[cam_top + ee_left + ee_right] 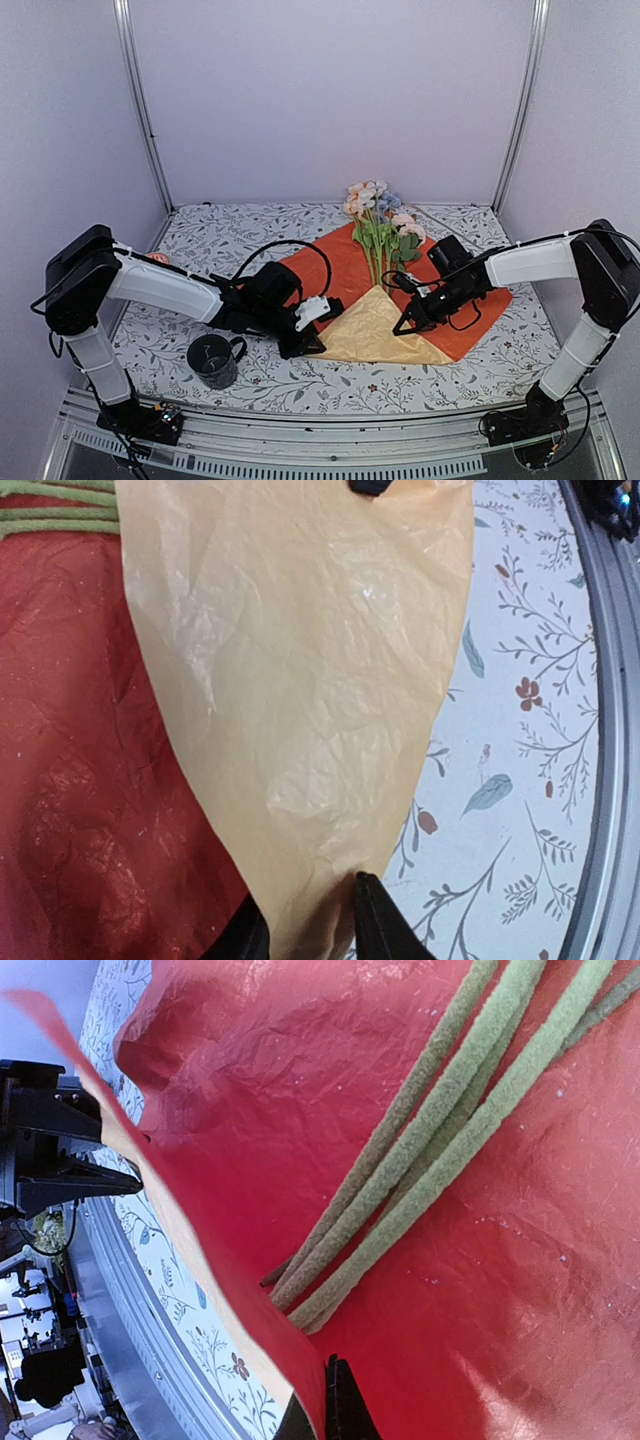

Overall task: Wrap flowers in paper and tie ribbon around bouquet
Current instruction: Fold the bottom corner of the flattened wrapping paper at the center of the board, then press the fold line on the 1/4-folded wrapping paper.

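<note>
**Top view.** The paper lies as a diamond on the leaf-print tablecloth, orange-red face up. Its near corner is folded over as a mustard flap. The flowers lie along the middle, heads past the far corner, stem ends at the flap's tip. My left gripper sits at the flap's left end, my right gripper on its right slanting edge. A dark mug stands near the left one, apart from the paper. No ribbon in sight, and no bouquet formed yet.

**Left wrist.** The flap fills the view, creased and slightly glossy. My two fingers stand apart with the flap's pointed end between them. The gap is narrow, but they are not pressed on the sheet as far as I can see.

**Right wrist.** The jaws are closed to a thin line, pinching the folded edge of the paper, which stands up off the cloth. Fuzzy green stems rest on the red face just beside the pinch.

**Handling, my judgement.**
- The sheet is light, thin and crinkly. It holds a crease but would likely tear or slip out under a hard pull, so I take it at edges and corners, both ends together.
- The stems look soft-coated, wiry and light, and likely to roll. They are better trapped under the paper than grasped at the heads.

**Writing.** None readable in any view; no brand or label on the mug, paper or arms.
</note>
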Action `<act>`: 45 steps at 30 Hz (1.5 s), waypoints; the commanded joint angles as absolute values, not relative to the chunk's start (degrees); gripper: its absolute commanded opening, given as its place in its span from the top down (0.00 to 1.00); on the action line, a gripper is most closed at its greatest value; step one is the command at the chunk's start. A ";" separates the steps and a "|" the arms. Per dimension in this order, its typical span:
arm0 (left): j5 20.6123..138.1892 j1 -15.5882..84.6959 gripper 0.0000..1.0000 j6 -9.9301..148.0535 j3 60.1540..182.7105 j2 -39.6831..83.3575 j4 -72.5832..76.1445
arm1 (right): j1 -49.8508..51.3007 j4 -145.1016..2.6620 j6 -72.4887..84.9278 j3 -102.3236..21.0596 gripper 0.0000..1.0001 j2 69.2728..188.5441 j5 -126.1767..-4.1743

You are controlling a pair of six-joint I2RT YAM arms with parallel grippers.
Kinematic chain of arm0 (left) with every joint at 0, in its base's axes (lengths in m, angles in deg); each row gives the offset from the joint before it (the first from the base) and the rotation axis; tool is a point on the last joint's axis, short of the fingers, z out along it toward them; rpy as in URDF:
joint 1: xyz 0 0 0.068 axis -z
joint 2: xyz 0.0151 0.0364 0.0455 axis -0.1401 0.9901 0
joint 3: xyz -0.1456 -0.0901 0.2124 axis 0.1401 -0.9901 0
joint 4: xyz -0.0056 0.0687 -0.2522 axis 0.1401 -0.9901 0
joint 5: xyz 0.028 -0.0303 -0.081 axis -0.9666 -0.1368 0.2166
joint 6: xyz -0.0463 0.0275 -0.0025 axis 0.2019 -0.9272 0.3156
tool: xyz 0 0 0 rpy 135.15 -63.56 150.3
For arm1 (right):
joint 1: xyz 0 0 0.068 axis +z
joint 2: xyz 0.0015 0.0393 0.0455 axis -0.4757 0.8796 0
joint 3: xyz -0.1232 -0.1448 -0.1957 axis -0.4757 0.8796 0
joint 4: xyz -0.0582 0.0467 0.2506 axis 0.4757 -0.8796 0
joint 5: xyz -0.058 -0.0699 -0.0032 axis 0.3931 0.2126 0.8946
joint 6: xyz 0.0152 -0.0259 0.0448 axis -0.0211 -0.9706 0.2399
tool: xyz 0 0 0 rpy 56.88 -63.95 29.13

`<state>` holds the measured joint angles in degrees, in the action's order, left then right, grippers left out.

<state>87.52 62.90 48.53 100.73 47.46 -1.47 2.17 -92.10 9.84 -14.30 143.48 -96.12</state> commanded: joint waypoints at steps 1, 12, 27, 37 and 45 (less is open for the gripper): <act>88.44 63.43 0.77 49.53 102.27 48.92 -2.38 | 1.76 -90.65 8.77 -16.10 1.00 145.30 -93.48; 88.27 63.10 1.00 51.59 106.31 51.83 -7.86 | 1.74 -92.43 10.54 -16.47 0.91 144.80 -88.03; 89.23 61.78 1.00 55.52 110.20 56.11 -14.41 | 12.80 -101.28 17.47 -17.62 0.61 127.40 -77.35; 90.12 61.38 1.00 55.91 110.91 56.91 -15.29 | 10.39 -78.72 25.16 -2.41 0.87 132.45 -91.30; 89.21 61.34 1.00 55.92 110.61 56.91 -16.54 | 7.51 -85.20 30.42 3.47 0.99 132.47 -80.51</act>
